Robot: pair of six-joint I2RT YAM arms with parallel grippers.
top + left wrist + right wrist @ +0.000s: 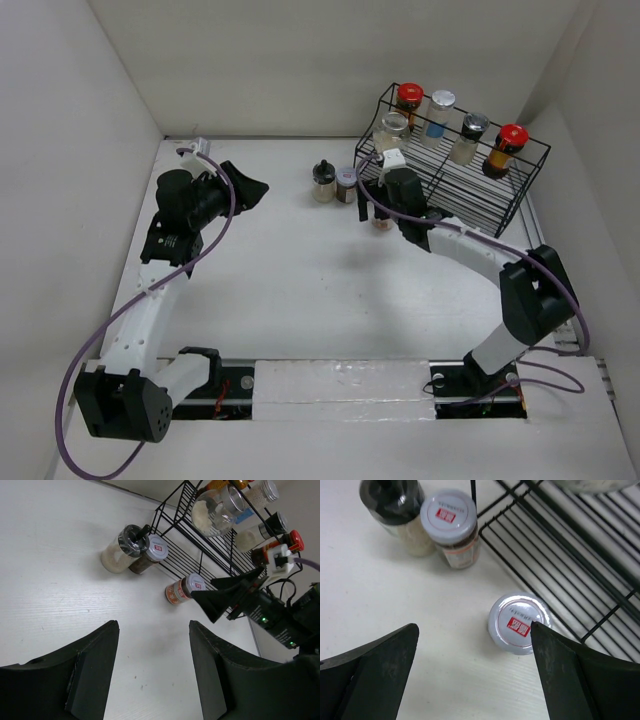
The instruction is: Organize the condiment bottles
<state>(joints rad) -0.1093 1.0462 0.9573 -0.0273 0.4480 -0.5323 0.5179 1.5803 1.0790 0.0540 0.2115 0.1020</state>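
Note:
Several condiment bottles stand in the black wire rack [470, 190]: two red-capped dark ones [408, 97] [511, 137], a silver-lidded one [440, 102], a grey-lidded one [474, 126] and a wide clear jar [392, 128]. On the table left of the rack stand a black-lidded pale jar [323, 181] [395, 510] and a silver-lidded jar [346, 184] [451, 520]. A third silver-lidded jar [518, 622] [182, 587] stands upright at the rack's front edge. My right gripper [474, 626] [385, 205] is open above it, the jar next to its right finger. My left gripper [153, 625] [255, 187] is open and empty.
White walls enclose the table on the left, back and right. The rack fills the back right corner. The right arm [470, 250] reaches diagonally from its base to the rack front. The left arm [160, 290] runs along the left side.

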